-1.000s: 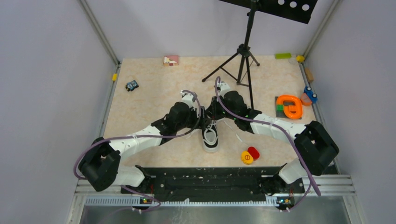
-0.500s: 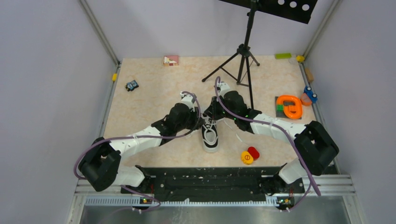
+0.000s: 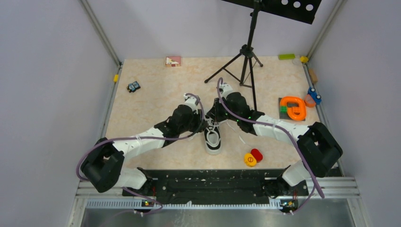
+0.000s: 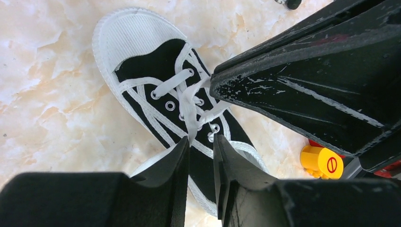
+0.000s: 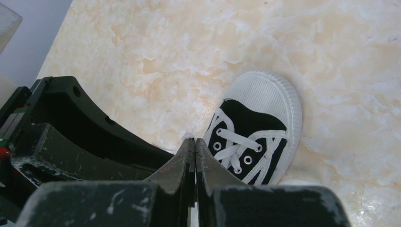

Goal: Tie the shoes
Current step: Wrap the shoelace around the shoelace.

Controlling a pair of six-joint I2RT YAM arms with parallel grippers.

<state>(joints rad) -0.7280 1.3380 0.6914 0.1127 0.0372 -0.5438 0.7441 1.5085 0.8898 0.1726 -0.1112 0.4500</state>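
Where the shoe was: the black sneaker (image 4: 142, 78) lay mid-table (image 3: 151, 94), flat on its sole, with the heel at 6 o'clock toward my bases and the toe cap at 12.

Right claw (image 5: 194, 140): fingers squeezed fully together, reaching in from about 2 o'clock over the toe end. Strands of the white laces (image 4: 189, 101) ran up into its tip, so I read that as a pinch on them.

Left claw (image 4: 201, 138): came in from 9 o'clock, fingers nearly together with a thin gap showing. One strand ran right up to the tips. Honestly couldn't tell whether it had bitten or was just brushing.

Step, my guess: getting one strand in each claw so the first crossover could start. No knot or bow was there yet.

Doing it well: I figured I'd confirm the left bite with a gentle tug before any big move. Pulls should go out toward 9 and 3 together, low and even.

Watch out: the shoe looked light, so a one-sided pull would probably drag or tip it.

Neighbours: a yellow disc (image 4: 325, 162) sat near the shoe at roughly 4 o'clock.
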